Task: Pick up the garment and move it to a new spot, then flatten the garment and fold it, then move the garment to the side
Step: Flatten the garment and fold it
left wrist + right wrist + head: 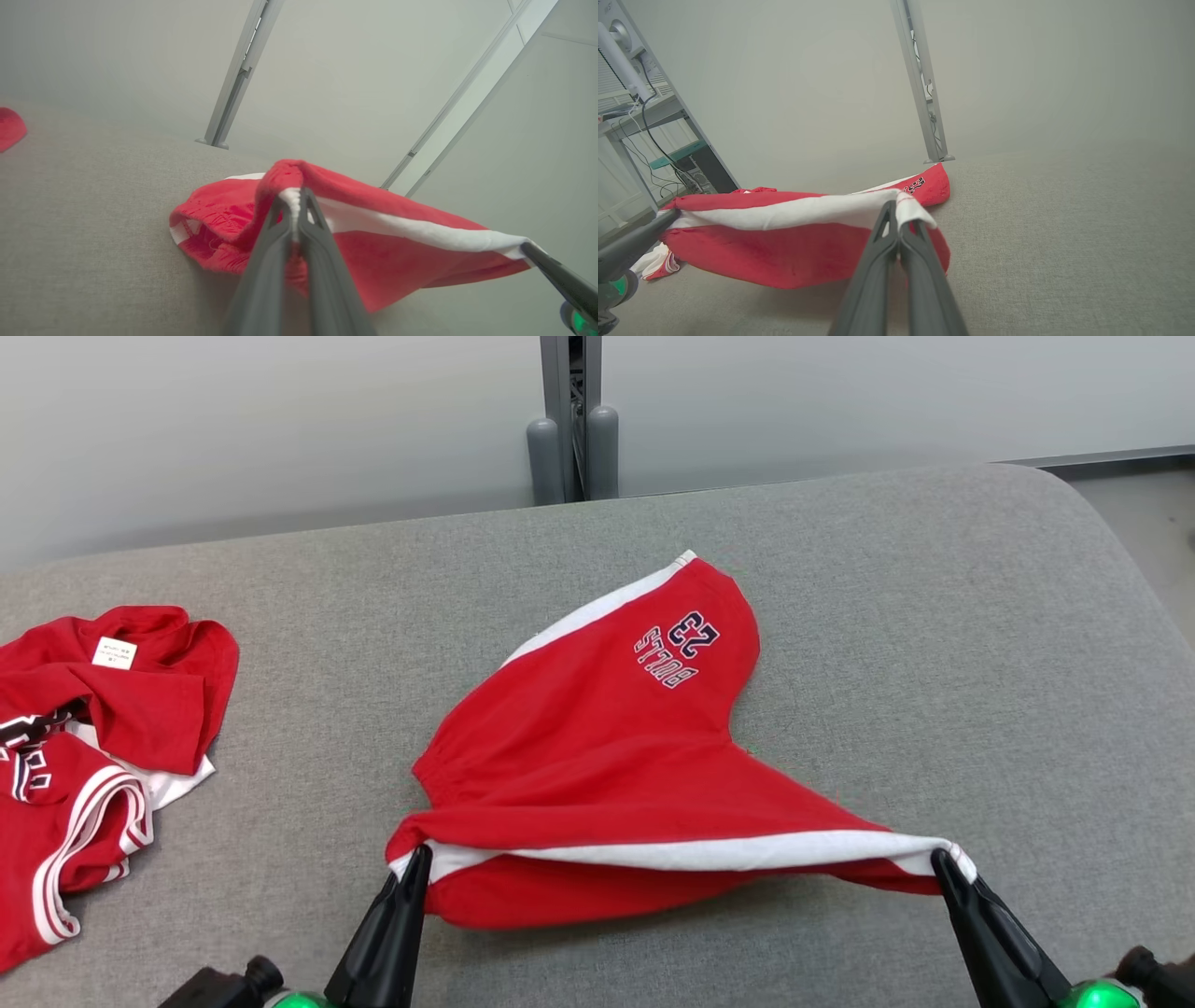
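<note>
The left claw [420, 857], its fingers pressed together, pinches one end of the white stripe on the red fabric shorts [607, 737], which are printed "BULLS 23". The right claw [943, 859], likewise pressed together, pinches the stripe's other end. The stripe stretches between them, raised above the grey fabric-covered bench [934, 616], while the far leg of the shorts rests near the bench's middle. Well apart, at the bench's left edge, lies a crumpled red-and-white jersey [103, 728]. A grey metal post [569, 420] stands behind.
</note>
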Controlling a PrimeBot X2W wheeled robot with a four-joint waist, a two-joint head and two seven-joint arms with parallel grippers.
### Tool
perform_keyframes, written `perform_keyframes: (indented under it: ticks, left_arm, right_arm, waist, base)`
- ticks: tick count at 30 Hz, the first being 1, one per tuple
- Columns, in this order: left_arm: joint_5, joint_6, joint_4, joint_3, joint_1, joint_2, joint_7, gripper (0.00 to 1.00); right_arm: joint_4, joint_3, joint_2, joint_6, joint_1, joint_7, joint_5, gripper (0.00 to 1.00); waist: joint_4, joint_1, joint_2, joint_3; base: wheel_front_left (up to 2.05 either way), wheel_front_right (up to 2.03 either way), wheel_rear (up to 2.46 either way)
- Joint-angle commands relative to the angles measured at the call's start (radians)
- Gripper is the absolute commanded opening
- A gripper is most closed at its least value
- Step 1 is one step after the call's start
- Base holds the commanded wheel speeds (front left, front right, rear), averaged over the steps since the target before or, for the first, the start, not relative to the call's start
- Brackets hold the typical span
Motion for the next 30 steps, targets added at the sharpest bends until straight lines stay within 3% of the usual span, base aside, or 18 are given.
perform_keyframes:
  ticks: [1, 8, 14, 21, 30]
  left_arm:
    - [-0.009, -0.001, -0.021, 0.005, 0.026, 0.01, -0.005, 0.0]
    - [-0.024, -0.001, -0.045, -0.013, 0.069, 0.019, -0.005, 0.0]
    - [-0.061, -0.001, -0.004, -0.05, 0.028, 0.009, -0.005, 0.0]
    - [-0.15, -0.001, 0.114, -0.091, -0.102, -0.029, -0.005, 0.0]
    - [-0.256, 0.0, 0.371, -0.087, -0.355, -0.109, -0.004, 0.0]
  right_arm:
    - [-0.032, -0.016, -0.009, 0.0, 0.027, 0.016, -0.006, 0.0]
    - [-0.082, -0.028, -0.006, 0.0, 0.065, 0.056, -0.01, 0.0]
    - [-0.029, -0.024, -0.011, 0.0, 0.01, 0.073, -0.001, 0.0]
    - [0.126, -0.007, -0.037, 0.0, -0.174, 0.086, 0.037, 0.0]
    - [0.402, 0.081, -0.109, 0.0, -0.543, 0.117, 0.106, 0.0]
  waist:
    - [0.003, 0.0, 0.0, 0.003]
    - [0.018, 0.0, 0.0, 0.019]
    - [0.035, 0.0, 0.0, 0.028]
    - [0.061, 0.0, 0.0, 0.061]
    - [0.11, 0.0, 0.0, 0.145]
  base:
    - [0.0, 0.0, 0.0]
    - [0.0, 0.0, 0.0]
    - [0.0, 0.0, 0.0]
    - [0.0, 0.0, 0.0]
    - [0.0, 0.0, 0.0]
